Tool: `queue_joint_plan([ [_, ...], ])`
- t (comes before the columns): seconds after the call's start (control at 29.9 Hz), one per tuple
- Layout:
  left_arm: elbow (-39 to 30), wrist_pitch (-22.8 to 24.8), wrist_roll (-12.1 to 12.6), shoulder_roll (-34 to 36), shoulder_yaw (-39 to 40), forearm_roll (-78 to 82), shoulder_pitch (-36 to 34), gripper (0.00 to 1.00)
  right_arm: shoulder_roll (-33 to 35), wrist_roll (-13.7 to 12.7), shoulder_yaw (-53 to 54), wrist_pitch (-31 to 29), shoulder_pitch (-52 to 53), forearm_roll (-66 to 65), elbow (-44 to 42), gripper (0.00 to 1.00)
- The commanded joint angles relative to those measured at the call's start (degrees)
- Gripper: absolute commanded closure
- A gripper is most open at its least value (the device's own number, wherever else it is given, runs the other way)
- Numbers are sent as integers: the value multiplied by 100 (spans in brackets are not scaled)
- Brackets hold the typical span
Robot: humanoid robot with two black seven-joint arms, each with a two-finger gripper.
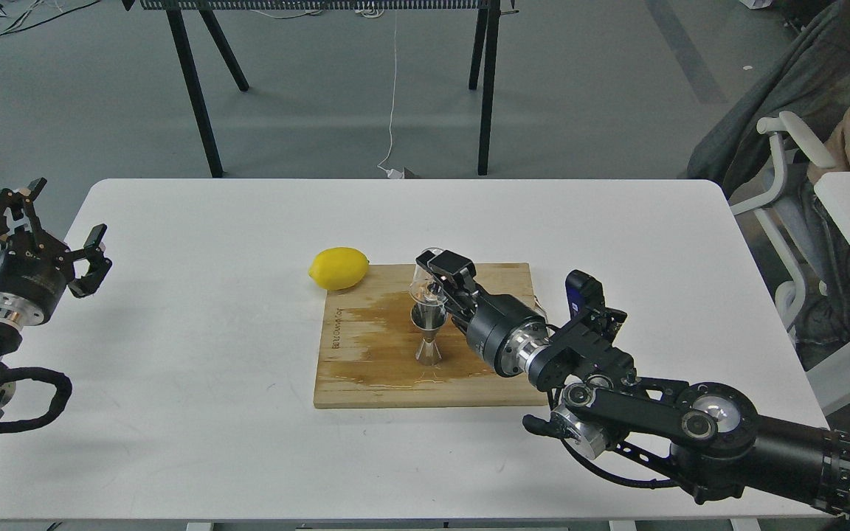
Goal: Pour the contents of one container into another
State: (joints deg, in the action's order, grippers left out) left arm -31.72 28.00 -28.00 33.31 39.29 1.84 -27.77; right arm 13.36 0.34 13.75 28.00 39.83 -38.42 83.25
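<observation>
Tilting clear glass cup [425, 284] over shiny jigger [429, 335].

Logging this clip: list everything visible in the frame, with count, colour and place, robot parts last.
glass cup: 1, clear, tilted over the jigger, held by the right gripper
jigger: 1, shiny steel, upright on the board
cutting board: 1, light wood with a wet patch, table centre
lemon: 1, yellow, at the board's far left corner
table: 1, white
chair: 1, white, far right
left gripper: 1, black, open, above the table's left edge
right gripper: 1, black, shut on the glass cup
</observation>
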Motion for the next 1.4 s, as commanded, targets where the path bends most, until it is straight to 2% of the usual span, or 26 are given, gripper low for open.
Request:
queue_joint_plan([
  [0.0,0,0,0,9,0,0,0,3,0,1,-12,0,68,-7,-2,65],
  [1.37,8,0,0,0,0,0,0,3,132,10,-619,0,560,-86,-204,64],
])
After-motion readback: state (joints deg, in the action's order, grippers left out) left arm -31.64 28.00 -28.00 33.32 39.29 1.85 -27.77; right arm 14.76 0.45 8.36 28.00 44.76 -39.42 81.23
